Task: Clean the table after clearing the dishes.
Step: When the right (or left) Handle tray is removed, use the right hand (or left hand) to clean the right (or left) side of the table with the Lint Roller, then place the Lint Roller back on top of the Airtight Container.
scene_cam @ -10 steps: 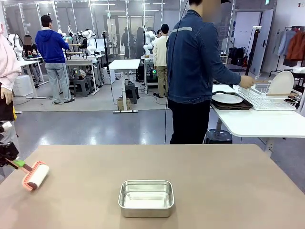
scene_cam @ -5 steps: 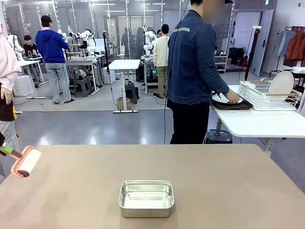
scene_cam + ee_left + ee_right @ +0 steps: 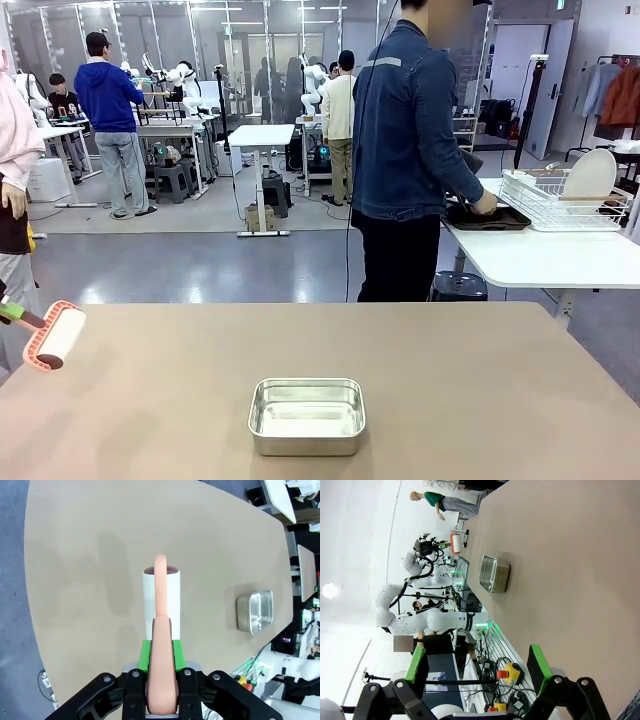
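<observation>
On the matte brownish-taupe counter [image 3: 470, 370] a square steel pan [image 3: 306, 415] sits near the robot's edge, around the middle. Beyond the far edge a person in a denim jacket [image 3: 408, 150] stands at a smaller white table [image 3: 545, 255], a hand on a dark brown tray [image 3: 490, 218] beside a white wire rack [image 3: 565, 200] holding an upright round white plate [image 3: 590, 175]. The left gripper [image 3: 161, 680] has its jaws clamped on the salmon-pink handle of a white lint roller [image 3: 161, 600], over the counter's left end. The right gripper [image 3: 480, 670] has its jaws spread wide, holding nothing, above the counter.
</observation>
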Controlling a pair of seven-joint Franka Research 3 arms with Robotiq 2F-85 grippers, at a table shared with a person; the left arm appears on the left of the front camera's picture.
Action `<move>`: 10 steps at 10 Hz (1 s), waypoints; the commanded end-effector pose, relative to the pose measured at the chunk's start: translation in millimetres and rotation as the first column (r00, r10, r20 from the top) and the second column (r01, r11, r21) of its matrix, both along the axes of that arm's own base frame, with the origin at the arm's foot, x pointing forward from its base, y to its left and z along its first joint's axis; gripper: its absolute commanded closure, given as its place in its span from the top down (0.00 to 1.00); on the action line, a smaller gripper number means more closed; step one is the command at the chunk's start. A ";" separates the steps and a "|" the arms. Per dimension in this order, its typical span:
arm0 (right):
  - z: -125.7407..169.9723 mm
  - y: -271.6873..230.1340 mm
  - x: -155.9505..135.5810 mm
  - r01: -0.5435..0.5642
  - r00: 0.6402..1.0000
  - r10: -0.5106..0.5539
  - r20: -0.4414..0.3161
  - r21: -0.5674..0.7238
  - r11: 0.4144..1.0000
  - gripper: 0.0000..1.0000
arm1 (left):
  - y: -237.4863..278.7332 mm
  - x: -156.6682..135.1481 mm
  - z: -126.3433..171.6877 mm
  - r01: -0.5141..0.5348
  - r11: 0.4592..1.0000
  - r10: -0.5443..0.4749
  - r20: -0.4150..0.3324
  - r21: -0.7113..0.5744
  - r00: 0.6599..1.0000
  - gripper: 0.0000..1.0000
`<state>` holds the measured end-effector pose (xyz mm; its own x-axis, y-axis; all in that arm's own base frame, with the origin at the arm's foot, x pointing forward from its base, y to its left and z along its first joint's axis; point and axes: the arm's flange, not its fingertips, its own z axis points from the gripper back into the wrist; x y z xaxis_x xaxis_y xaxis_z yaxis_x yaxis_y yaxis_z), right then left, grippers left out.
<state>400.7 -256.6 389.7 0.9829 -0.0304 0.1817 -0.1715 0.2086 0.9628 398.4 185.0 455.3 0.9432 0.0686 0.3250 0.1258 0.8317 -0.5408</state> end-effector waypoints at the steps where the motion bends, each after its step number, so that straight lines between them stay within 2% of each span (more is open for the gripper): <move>1: 0.4 4.1 -4.0 0.001 1.000 -0.001 -0.002 -0.014 1.000 1.00 | 6.9 4.2 5.8 0.003 1.000 -0.004 0.009 0.016 1.000 0.20; 7: 0.4 4.1 -4.0 0.001 1.000 -0.001 -0.002 -0.014 1.000 1.00 | 4.0 5.5 1.8 -0.003 1.000 0.003 0.001 0.005 1.000 0.20; 8: 0.4 4.1 -4.0 0.001 1.000 -0.001 -0.002 -0.014 1.000 1.00 | -24.0 7.7 19.8 0.104 0.994 -0.106 0.055 0.045 0.993 0.20; 10: 0.4 4.1 -4.0 0.001 1.000 -0.001 -0.002 -0.014 1.000 1.00 | -89.3 9.6 59.6 0.293 0.945 -0.312 0.133 0.147 0.941 0.20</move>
